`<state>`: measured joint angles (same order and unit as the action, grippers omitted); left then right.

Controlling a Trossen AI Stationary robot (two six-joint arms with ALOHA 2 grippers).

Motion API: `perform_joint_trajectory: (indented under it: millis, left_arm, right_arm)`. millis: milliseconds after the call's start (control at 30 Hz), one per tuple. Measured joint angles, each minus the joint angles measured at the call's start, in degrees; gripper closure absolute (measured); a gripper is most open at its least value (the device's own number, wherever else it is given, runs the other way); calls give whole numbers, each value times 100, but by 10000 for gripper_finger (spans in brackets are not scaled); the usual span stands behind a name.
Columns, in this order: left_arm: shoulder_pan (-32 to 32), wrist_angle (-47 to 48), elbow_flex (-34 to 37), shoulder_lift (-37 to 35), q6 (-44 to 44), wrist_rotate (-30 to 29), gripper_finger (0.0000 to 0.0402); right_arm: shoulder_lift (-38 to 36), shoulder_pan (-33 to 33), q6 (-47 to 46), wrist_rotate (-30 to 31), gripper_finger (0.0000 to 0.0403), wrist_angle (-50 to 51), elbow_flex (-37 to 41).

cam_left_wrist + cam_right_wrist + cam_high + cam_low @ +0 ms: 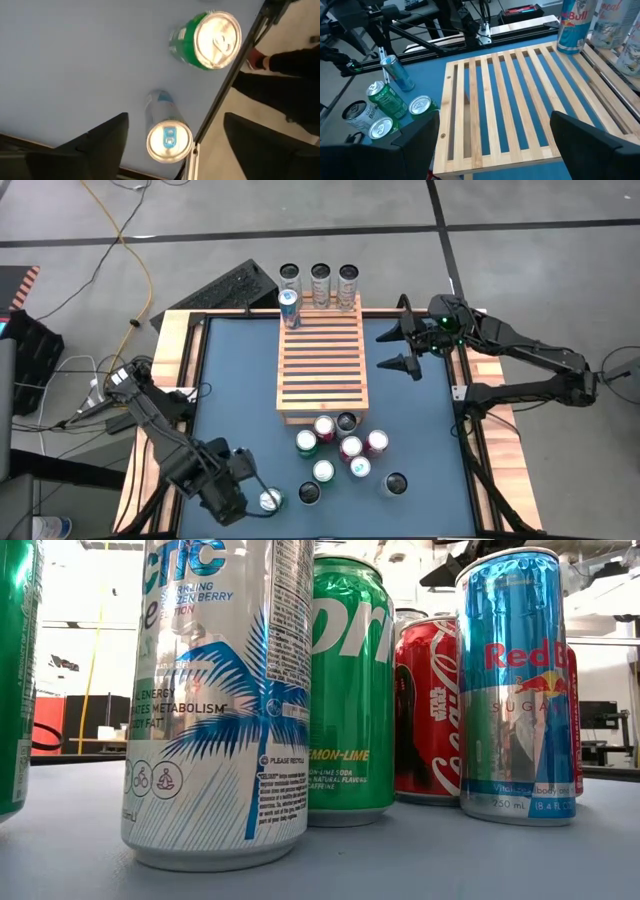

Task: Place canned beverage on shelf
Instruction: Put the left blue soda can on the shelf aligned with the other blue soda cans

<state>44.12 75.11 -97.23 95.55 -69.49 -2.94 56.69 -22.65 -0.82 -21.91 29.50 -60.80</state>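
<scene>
The wooden slatted shelf point(322, 365) lies in the middle of the blue table, also seen as the shelf point(520, 100) in the right wrist view. A blue can point(289, 308) stands on its far left corner, and three tall cans point(320, 280) stand in a row just beyond its far end. Several cans point(340, 450) cluster in front of the shelf's near end. My left gripper point(250, 485) hovers open at the table's near left, fingers pointing down over a slim white-and-blue can point(167, 140) that stands upright on the table. A green can point(210, 40) stands beside it. My right gripper point(400, 350) hangs open at the shelf's right.
The low view looks along the table at a white can point(215, 700), a green can point(350, 690), a red can point(430, 710) and a blue-silver can point(515, 680), all upright. A wooden frame point(170, 360) rims the table. A person's leg point(285, 65) stands past the near edge.
</scene>
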Motion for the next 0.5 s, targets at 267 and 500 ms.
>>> perform_joint_trajectory:
  millis: [267, 500]
  left_arm:
    - [356, -102, 2, 14, -831, -629, 34]
    - [608, -140, 2, 15, -1295, -799, 33]
  right_arm:
    - [0, 1, -4, 0, 40, 1, 0]
    - [0, 1, -20, 162, 40, -34, 0]
